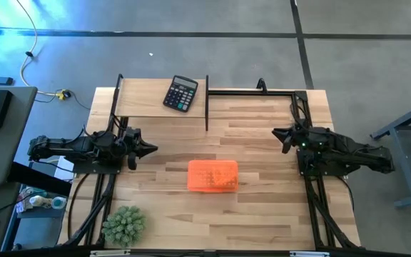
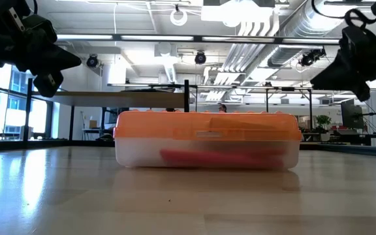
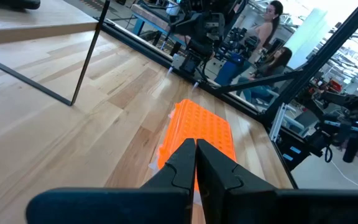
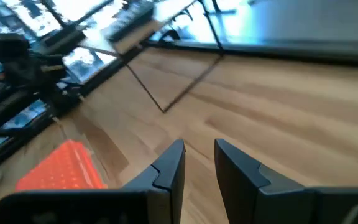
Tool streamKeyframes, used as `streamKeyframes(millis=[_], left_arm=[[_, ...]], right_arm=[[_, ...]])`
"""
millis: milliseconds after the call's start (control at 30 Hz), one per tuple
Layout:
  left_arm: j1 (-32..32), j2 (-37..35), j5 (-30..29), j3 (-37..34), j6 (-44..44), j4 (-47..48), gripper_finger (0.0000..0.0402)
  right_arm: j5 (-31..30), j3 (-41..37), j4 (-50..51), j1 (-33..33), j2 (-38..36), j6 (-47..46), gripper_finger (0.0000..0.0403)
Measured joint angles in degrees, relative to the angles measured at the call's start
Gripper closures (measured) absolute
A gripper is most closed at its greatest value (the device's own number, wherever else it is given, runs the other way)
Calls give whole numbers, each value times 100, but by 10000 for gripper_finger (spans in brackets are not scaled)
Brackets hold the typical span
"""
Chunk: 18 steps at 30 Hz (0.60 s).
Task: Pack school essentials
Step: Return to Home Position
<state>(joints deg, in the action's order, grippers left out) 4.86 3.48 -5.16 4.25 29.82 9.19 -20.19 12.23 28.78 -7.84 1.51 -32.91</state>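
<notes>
1. Bare wood runs from the low camera up to the orange-lidded box (image 2: 207, 140), mid-frame with its lid down. A red streak (image 2: 220, 156) shows through the clear wall, and the other essentials are hidden.
2. Seen from above, that box sits just below centre of the frame, well apart from both arms.
3. Left gripper (image 1: 150, 149), left of centre: fingers pressed together, carrying nothing, tip aimed toward the box.
4. Right gripper (image 1: 277, 132), right of centre: a narrow gap between the fingers, empty as well, hanging close to the black frame rail (image 1: 248, 91).
5. Calculator (image 1: 180, 93) lies upper middle and the spiky plant (image 1: 123, 225) lower left, both outside the box.
6. Trouble ahead? A low swing by the left arm could nudge the box and pop a lid I can't confirm is latched. The right arm could clip that rail.
7. Writing: none legible. The lid shows only a bumpy pattern, and the calculator keys are too small to read.
</notes>
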Motion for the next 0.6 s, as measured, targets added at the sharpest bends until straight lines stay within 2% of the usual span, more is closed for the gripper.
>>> streamKeyframes(millis=[67, 267, 467, 600], left_arm=[[1, 0, -3, 0, 0, 0, 398], [1, -2, -3, 2, 0, 0, 397], [1, -2, -3, 2, 0, 0, 398], [1, -1, -1, 2, 0, -2, 397]], right_arm=[[-60, 0, 221, 0, 25, -297, 324], [-116, 0, 1045, 0, 34, -64, 324], [-877, 2, 1126, -2, 65, -1392, 324], [-839, 2, 1074, -2, 71, -2192, 324]])
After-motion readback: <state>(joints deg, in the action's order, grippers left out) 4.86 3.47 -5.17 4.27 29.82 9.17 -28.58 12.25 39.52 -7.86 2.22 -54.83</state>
